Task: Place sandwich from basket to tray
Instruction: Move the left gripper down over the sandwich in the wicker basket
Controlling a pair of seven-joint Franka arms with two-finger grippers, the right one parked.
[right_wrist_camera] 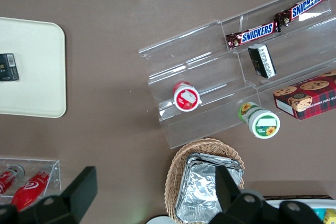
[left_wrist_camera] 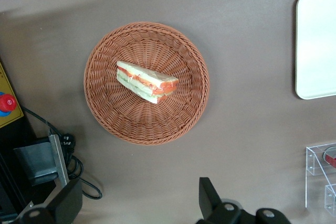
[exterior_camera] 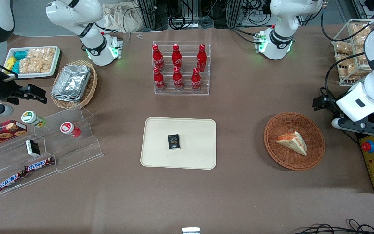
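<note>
Hand point(left_wrist_camera: 139, 203) (spread) beside basket point(left_wrist_camera: 105, 108), sandwich point(left_wrist_camera: 146, 81) seemingly unobstructed

Your gripper point(left_wrist_camera: 139, 203) hangs with fingers point(left_wrist_camera: 209, 196) spread, apart from the basket point(left_wrist_camera: 107, 109); the sandwich point(left_wrist_camera: 146, 82) lies in it, the tray point(left_wrist_camera: 315, 45) well apart.

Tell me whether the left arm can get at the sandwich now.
Probably yes: the sandwich lies uncovered in the basket, and the open pincer hangs above the table beside it.
</note>
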